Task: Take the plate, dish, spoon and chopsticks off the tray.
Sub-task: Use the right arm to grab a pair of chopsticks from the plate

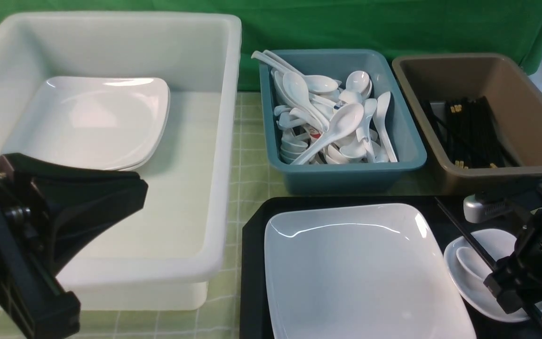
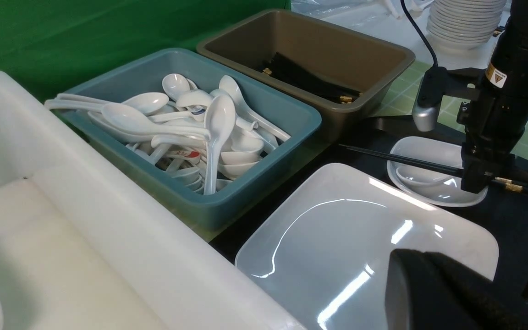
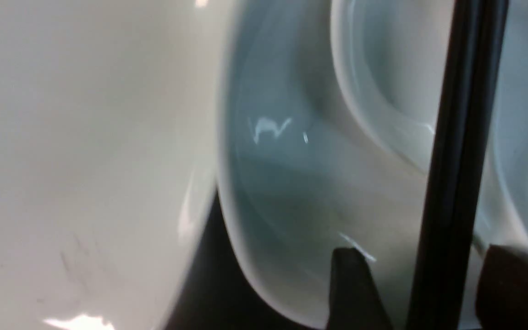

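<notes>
The large white plate (image 1: 360, 273) lies on the black tray (image 1: 252, 263). To its right on the tray sits the small dish (image 1: 468, 292) with the spoon (image 1: 471, 263) in it. The black chopsticks (image 1: 464, 233) lie slanted across the dish. My right gripper (image 1: 511, 294) is down over the dish. In the right wrist view its gripper (image 3: 433, 284) is open, with the chopsticks (image 3: 456, 137) between the fingers (image 3: 351, 288) and gaps on both sides. My left gripper (image 1: 139, 188) hangs shut and empty over the white tub's front; its tip (image 2: 410, 266) shows above the tub's floor.
A white tub (image 1: 224, 141) at the left holds stacked white plates (image 1: 92, 122). A teal tub (image 1: 346, 172) behind the tray holds several spoons. A brown tub (image 1: 468, 176) at the back right holds black chopsticks. A green checked cloth covers the table.
</notes>
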